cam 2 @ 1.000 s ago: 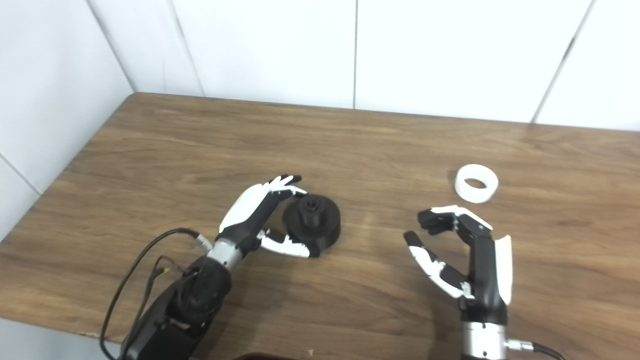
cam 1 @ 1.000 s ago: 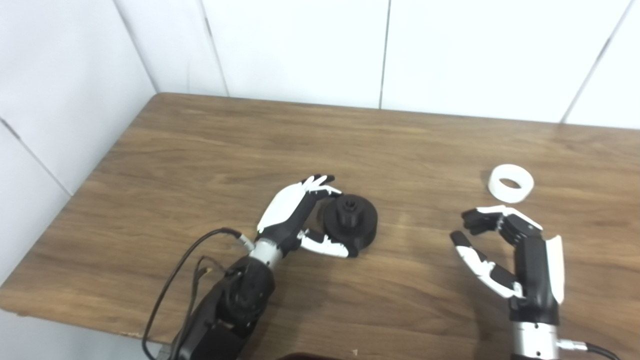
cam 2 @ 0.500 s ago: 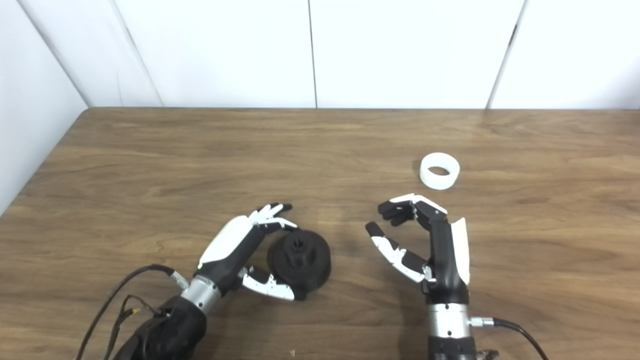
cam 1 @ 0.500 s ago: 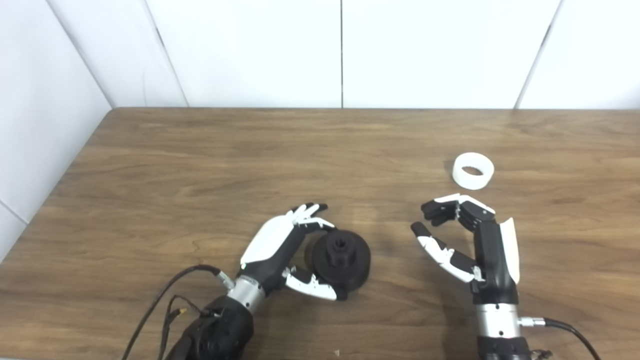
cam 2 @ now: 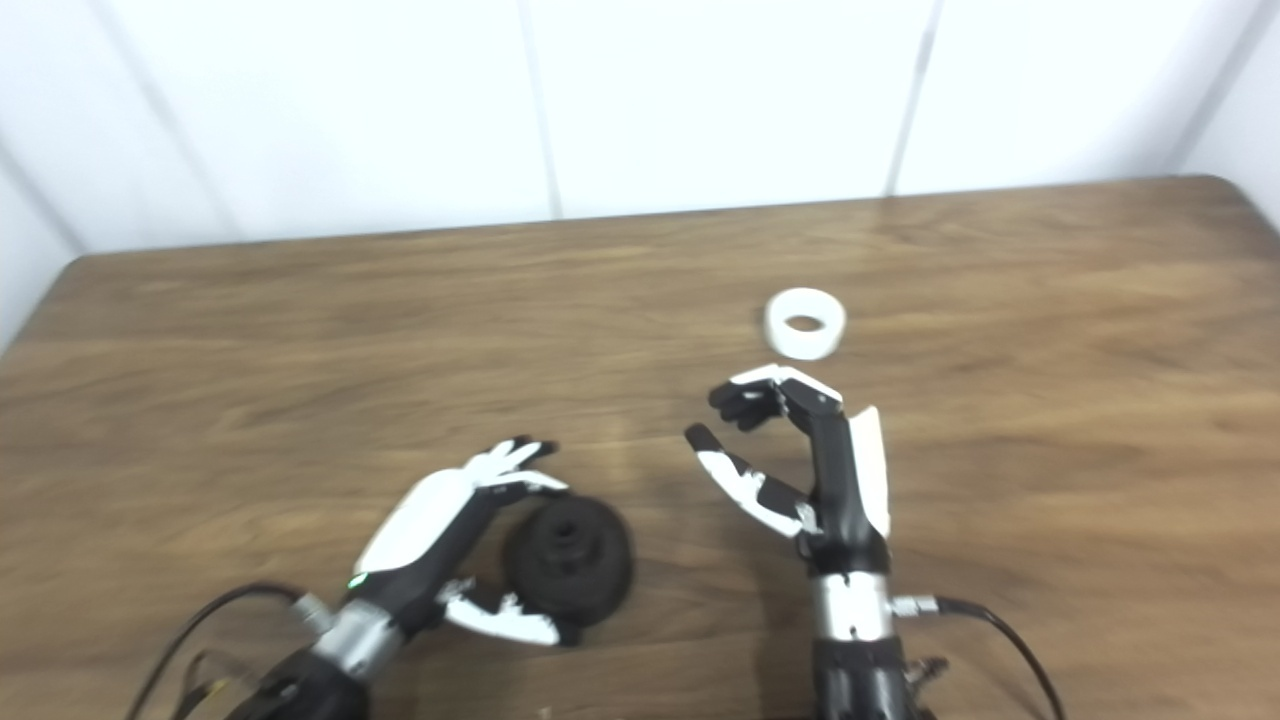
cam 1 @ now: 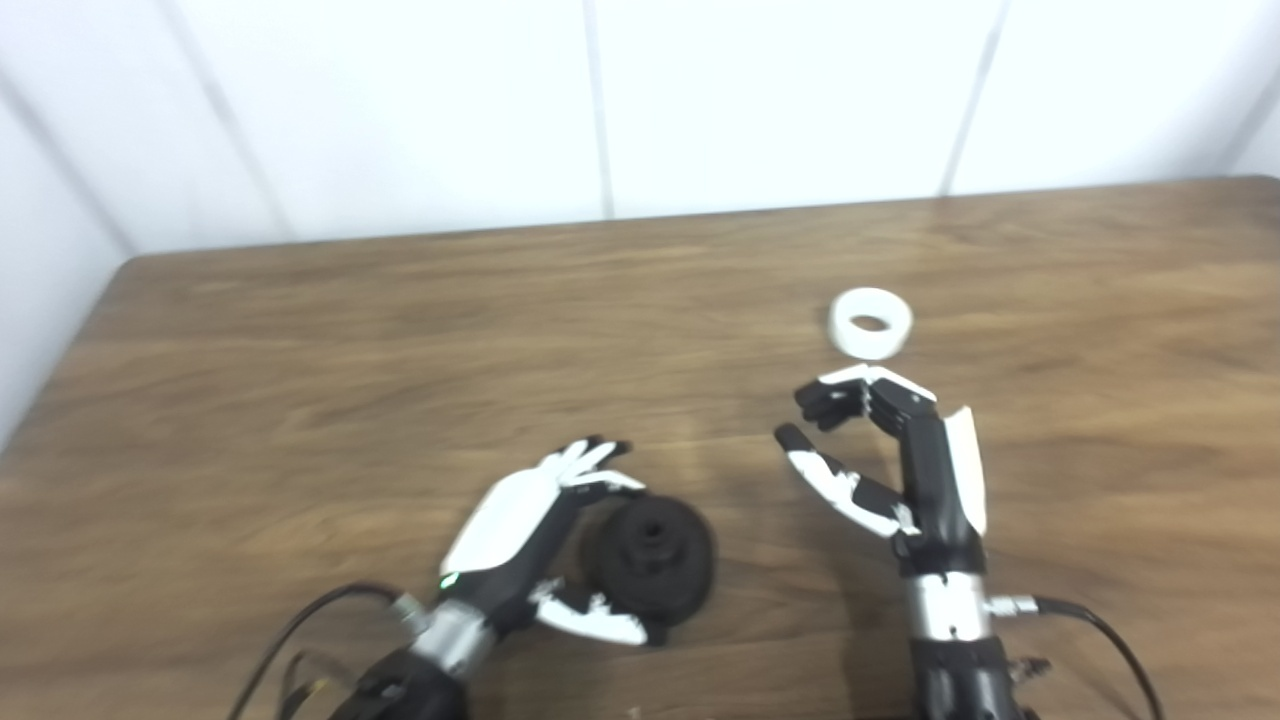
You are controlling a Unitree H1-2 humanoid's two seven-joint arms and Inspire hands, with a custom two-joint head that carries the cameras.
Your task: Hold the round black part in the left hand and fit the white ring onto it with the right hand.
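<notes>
- The left hand (cam 1: 525, 530), near the table's (cam 1: 300, 360) front edge, cupped the round black part (cam 1: 655, 560), fingers and thumb around it.
- The right hand (cam 1: 900, 460) hung empty, fingers curled apart.
- The white ring (cam 1: 871, 323) lay just beyond it, nothing between.

On the counter (cam 1: 300, 330) the round part (cam 1: 655, 560) lies just right of the left hand (cam 1: 530, 530), between its fingers and thumb. The right hand (cam 1: 890, 450) stands well to the right of that part. The ring (cam 1: 871, 322) lies just beyond the right hand, apart from its fingertips.
</notes>
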